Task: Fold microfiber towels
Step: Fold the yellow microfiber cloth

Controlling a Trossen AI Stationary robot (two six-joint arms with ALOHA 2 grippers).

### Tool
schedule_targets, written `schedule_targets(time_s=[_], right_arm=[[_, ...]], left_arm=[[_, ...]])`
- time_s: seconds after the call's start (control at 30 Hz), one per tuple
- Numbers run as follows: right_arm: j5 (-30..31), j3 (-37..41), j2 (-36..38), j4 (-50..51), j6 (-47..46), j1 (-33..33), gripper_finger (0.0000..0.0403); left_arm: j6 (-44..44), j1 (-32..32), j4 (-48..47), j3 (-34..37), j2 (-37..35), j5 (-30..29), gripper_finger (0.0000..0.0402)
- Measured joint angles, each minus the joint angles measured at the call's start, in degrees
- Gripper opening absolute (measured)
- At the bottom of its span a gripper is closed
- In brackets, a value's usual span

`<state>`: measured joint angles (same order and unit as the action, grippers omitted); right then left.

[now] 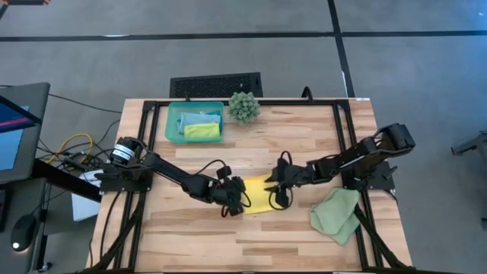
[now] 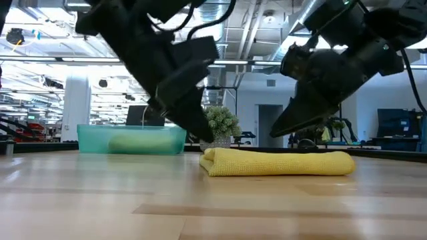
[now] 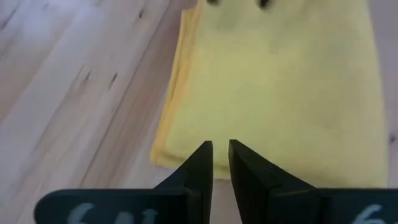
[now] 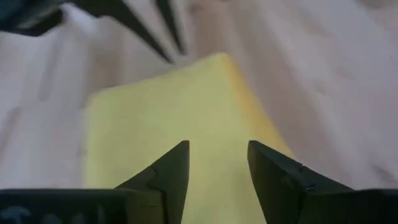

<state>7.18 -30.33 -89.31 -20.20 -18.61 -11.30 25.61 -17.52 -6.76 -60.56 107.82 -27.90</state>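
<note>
- The yellow towel (image 1: 259, 195) is laid folded flat, well in front of the teal tray (image 1: 172, 129).
- The lime green towel (image 1: 202, 131) and the light blue towel (image 1: 192, 119) are kept inside that tray.
- The sage green towel (image 1: 335, 214) is left crumpled far to the tray's right.

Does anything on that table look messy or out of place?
Only the sage towel near the right front corner: it lies rumpled and askew. The yellow towel is neatly folded, and two more sit in the tray.
</note>
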Motion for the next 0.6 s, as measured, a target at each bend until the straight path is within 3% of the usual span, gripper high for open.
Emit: schedule_targets(time_s=[0.1,0.3,0.6], right_arm=[[-2.5,0.0,-2.2,-5.4,1.7,-1.8,0.0180],[-1.4,-2.9,-9.9,-18.2,-0.1,-2.8,0.0160],[-1.3,-15.0,-19.2,-9.6,8.7,3.4,0.0123]], left_arm=[[0.9,0.0,-2.3,-0.8,-0.1,1.0,0.0045],[3.9,0.5,-5.9,0.9,0.0,3.1,0.0045],[4.1,1.1,2.1,5.8,0.1,-1.3,0.0045]])
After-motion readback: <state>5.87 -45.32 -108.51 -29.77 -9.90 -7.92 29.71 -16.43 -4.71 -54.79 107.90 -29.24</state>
